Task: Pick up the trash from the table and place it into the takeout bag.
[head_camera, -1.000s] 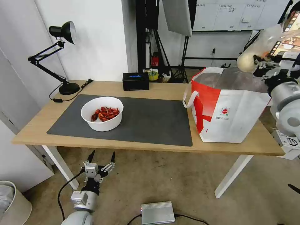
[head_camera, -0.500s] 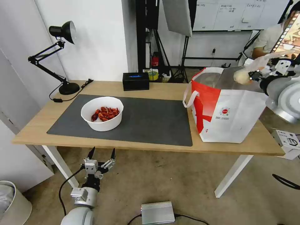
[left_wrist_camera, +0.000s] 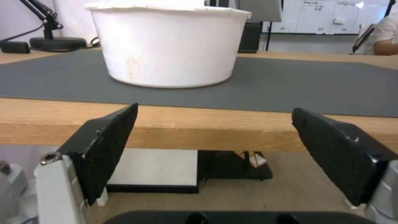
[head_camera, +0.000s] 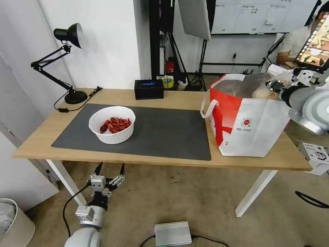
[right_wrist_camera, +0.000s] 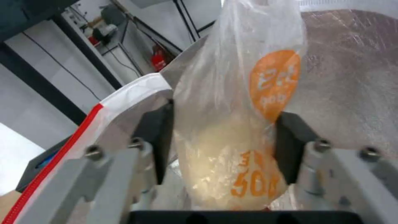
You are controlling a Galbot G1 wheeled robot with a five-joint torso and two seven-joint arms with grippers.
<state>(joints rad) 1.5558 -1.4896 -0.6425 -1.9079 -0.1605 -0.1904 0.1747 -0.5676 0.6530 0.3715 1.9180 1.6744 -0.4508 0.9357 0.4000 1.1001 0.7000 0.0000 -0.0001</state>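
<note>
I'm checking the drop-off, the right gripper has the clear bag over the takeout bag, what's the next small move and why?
Probably keep opening the right gripper: the clear bag between its fingers hangs inside the takeout bag, foil lining around it, so a release should land it inside.

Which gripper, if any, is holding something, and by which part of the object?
The right gripper is letting go of the knotted clear bag, which it held by the thin plastic, over the takeout bag. The left gripper is open and holds nothing.

knotted clear bag (right_wrist_camera: 232, 124): top cut by frame edge | takeout bag (head_camera: 250, 127): interior floor hidden behind near wall | table (head_camera: 164, 156): far-right corner hidden behind takeout bag
</note>
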